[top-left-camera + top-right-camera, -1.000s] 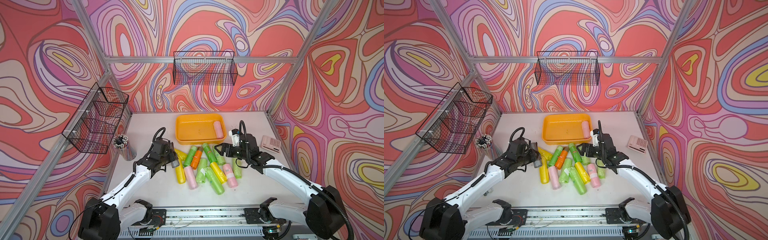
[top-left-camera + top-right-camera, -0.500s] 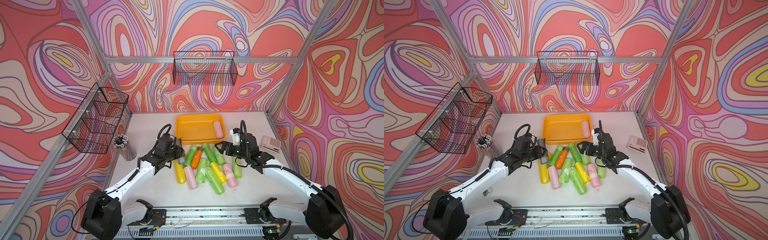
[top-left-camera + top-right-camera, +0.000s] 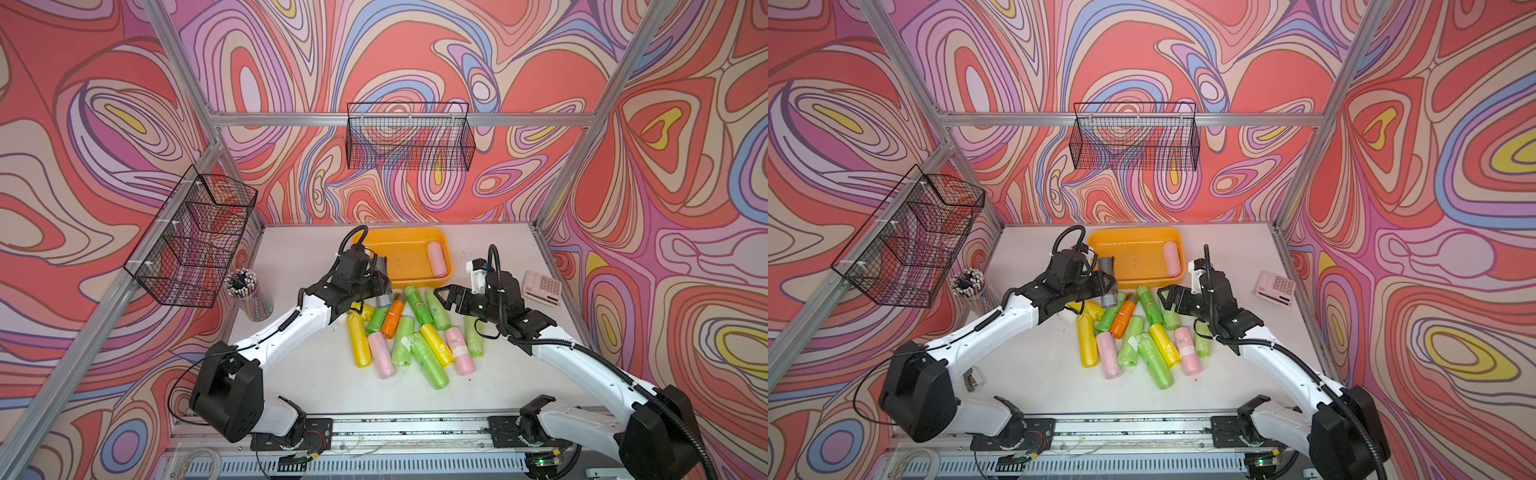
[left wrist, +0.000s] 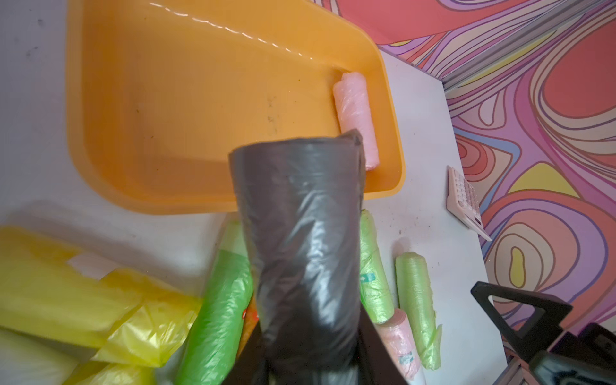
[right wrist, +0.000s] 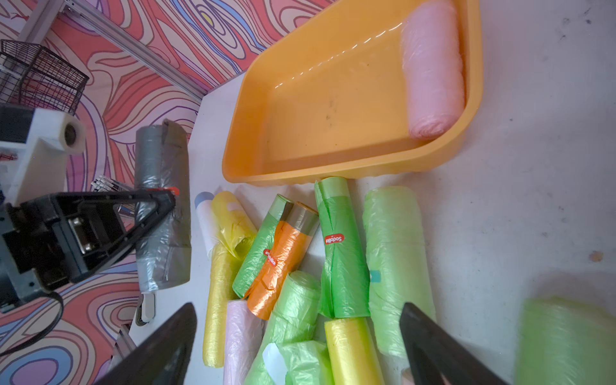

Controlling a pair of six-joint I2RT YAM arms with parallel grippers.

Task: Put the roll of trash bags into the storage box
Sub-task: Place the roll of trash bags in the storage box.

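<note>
A cup of pencils (image 3: 248, 291) stood at the left edge of the worktop (image 3: 299, 257). The left tool (image 3: 376, 284) was pinching a grey roll of trash bags (image 3: 1107, 266), held off the worktop just beside the near left corner of the storage box (image 3: 405, 255), not inside it. One pink roll (image 3: 436, 258) lay in the box at its right wall. Many coloured rolls (image 3: 409, 332) lay in front of the box. Above their right side, the right tool (image 3: 444, 298) was spread wide and held nothing. A calculator (image 3: 542, 287) lay farther right.

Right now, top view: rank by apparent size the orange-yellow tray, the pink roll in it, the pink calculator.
1. orange-yellow plastic storage tray
2. pale pink flat calculator
3. pink plastic trash-bag roll lying in the tray

The last two look close.
</note>
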